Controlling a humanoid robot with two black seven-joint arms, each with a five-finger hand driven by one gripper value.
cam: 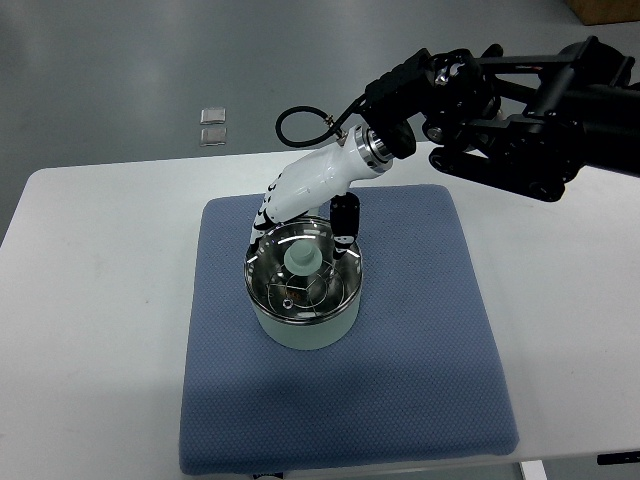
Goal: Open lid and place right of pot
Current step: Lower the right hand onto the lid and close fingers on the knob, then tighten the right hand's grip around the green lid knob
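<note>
Glass, clear and rimmed in metal, is forming the lid (303,268), which is sitting closed on the pale green pot (305,322), its light green knob (303,259) standing up at the centre. The pot is standing on a blue cloth mat (400,380), in the mat's upper left part, nearer the far edge of the worktop (90,330) than the near one.

The right robot hand (300,205) is reaching down over the far rim of the lid. Its white shell is lying along the far-left side of the pot, and dark fingers (344,222) are hanging down at the far-right part of the rim, close to the knob. Whether the fingers are touching the lid or closing on anything is not clear from this angle. The black arm (510,110) is coming in from the worktop's far right corner, with a black cable (300,125) looping above the wrist.

Beyond the far edge of the worktop, two small clear squares (212,126) are lying on the grey floor (120,70).
</note>
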